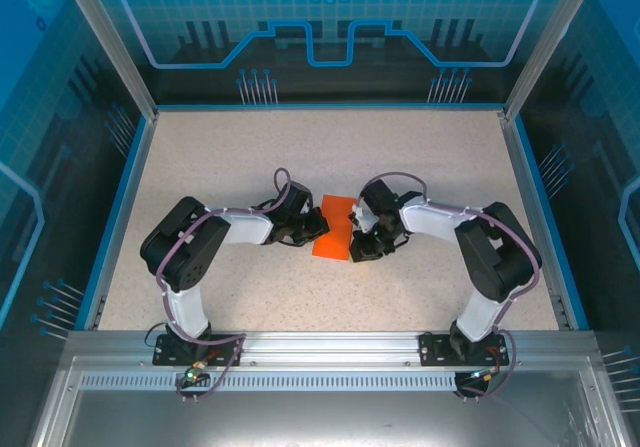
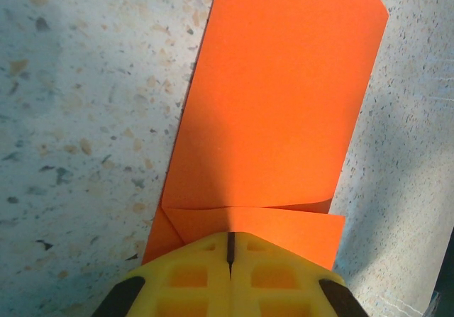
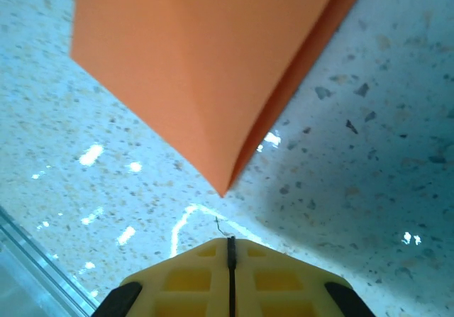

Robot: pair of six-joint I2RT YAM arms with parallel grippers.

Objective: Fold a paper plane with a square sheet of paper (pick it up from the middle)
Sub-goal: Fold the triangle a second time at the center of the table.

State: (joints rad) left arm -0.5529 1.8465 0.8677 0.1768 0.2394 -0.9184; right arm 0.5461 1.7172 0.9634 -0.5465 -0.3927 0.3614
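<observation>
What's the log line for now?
paper: partly folded | left hand: shut, at its folded edge | right hand: shut, short of its corner

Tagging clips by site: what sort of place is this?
Probably an enclosed robot workcell or demo booth: aluminium frame posts, blue printed wall panels, and a speckled tabletop with the left arm and right arm bolted to a rail.

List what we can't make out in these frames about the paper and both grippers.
- Top view: the square sheet of paper is too small to read its creases; the left gripper and right gripper cover its side edges.
- Left wrist: the sheet's near edge runs under the shut fingers, so pinched or just pressed is unclear.
- Right wrist: the sheet's far part is cut off by the top edge.
</observation>
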